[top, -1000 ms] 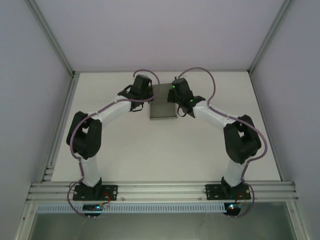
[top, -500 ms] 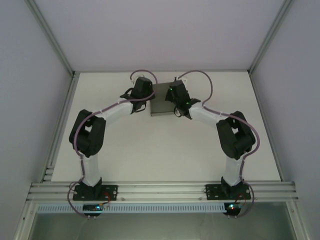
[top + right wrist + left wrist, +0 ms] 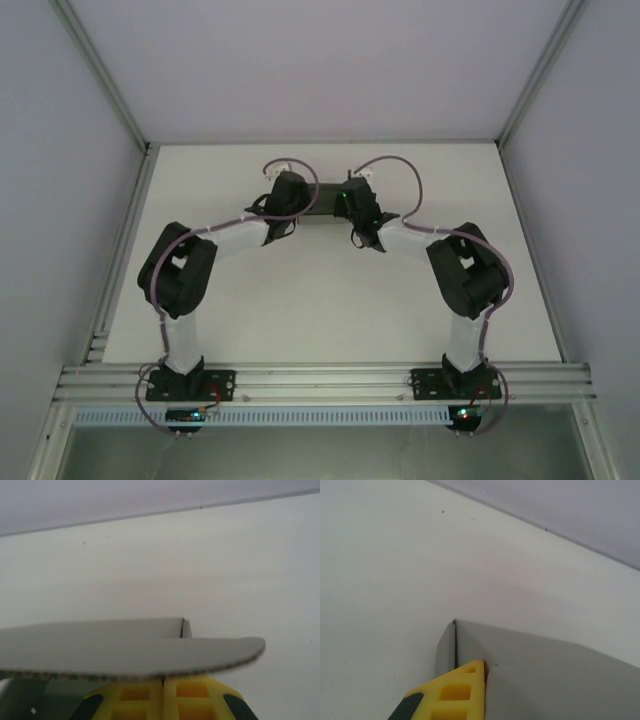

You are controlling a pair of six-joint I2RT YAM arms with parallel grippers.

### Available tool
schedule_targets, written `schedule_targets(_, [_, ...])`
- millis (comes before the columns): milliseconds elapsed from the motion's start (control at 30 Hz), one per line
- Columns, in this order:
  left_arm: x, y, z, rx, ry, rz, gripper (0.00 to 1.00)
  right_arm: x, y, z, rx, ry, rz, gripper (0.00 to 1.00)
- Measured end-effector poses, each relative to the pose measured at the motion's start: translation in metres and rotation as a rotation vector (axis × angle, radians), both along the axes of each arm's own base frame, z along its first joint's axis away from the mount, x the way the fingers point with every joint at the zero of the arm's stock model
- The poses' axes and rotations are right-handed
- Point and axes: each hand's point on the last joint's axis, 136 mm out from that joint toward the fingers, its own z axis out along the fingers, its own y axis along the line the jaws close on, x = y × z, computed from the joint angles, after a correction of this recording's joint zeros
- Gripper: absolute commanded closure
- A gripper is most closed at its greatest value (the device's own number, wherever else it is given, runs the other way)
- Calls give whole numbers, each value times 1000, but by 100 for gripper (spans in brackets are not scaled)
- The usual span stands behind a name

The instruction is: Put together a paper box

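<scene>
The paper box [image 3: 325, 204] shows as a narrow dark grey strip at the back middle of the table, between the two wrists. My left gripper [image 3: 304, 203] is at its left end and my right gripper [image 3: 346, 206] at its right end. In the left wrist view one yellow finger [image 3: 462, 687] lies against a folded corner of the grey box [image 3: 560, 680], and a flap hides the other finger. In the right wrist view the right gripper [image 3: 162, 679] has both yellow fingers pressed together, and a box flap [image 3: 125, 652] lies across their tips. Both grippers are shut.
The white table [image 3: 320, 300] stretches from the box towards the arm bases. An aluminium rail [image 3: 320, 383] runs along the near edge. Frame posts and grey walls close in the left [image 3: 120, 250], right and back sides.
Both wrists have come slightly nearer. The box, a broad flat grey sheet a second ago, has narrowed to a dark strip between them. Both grippers stayed shut.
</scene>
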Motion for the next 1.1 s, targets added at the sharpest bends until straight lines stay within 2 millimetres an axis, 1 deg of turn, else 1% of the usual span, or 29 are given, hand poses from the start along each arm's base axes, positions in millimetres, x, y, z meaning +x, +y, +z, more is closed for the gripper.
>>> schedule_targets(100, [-6, 2, -10, 4, 11, -10, 98, -6, 1, -8, -21, 14, 14, 100])
schedule_targets(133, [-8, 2, -12, 1, 12, -15, 95, -7, 1, -9, -24, 15, 16, 100])
schedule_targets(233, [-15, 4, -13, 4, 14, -28, 83, -8, 1, -11, -32, 14, 20, 100])
schedule_targets(267, [-19, 5, -16, 11, 27, -36, 78, -9, 1, -12, -36, 15, 22, 100])
schedule_targets(400, [-35, 11, -37, 59, 107, -60, 67, -14, 3, -18, -65, 21, 34, 100])
schedule_targets(433, [-37, 12, -40, 71, 120, -66, 62, -15, 3, -18, -69, 21, 36, 100])
schedule_targets(467, [-39, 12, -40, 81, 126, -72, 53, -15, 3, -18, -72, 20, 36, 100])
schedule_targets(533, [-43, 14, -38, 97, 138, -85, 44, -15, 2, -19, -75, 20, 36, 100])
schedule_targets(567, [-46, 15, -36, 103, 142, -91, 38, -15, 3, -19, -75, 20, 37, 100])
schedule_targets(633, [-51, 17, -26, 119, 146, -106, 16, -15, 3, -19, -81, 19, 40, 100])
schedule_targets(667, [-54, 19, -20, 123, 146, -110, 2, -15, 3, -19, -85, 19, 43, 100])
schedule_targets(767, [-57, 20, 7, 141, 138, -133, 0, -16, 3, -20, -94, 21, 47, 100])
schedule_targets(800, [-56, 20, 20, 151, 130, -142, 0, -16, 3, -20, -97, 21, 49, 100])
schedule_targets(900, [-39, 16, 63, 137, 83, -155, 1, -17, 3, -21, -105, 21, 57, 100])
schedule_targets(967, [-21, 21, 90, 98, 49, -155, 0, -17, 3, -22, -107, 23, 64, 100])
schedule_targets(1000, [-10, 25, 98, 77, 42, -155, 1, -18, 3, -22, -109, 23, 66, 100])
schedule_targets(1033, [3, 29, 104, 57, 37, -153, 0, -18, 4, -23, -109, 24, 68, 100])
schedule_targets(1100, [31, 38, 102, 23, 50, -155, 0, -18, 4, -23, -110, 27, 73, 100])
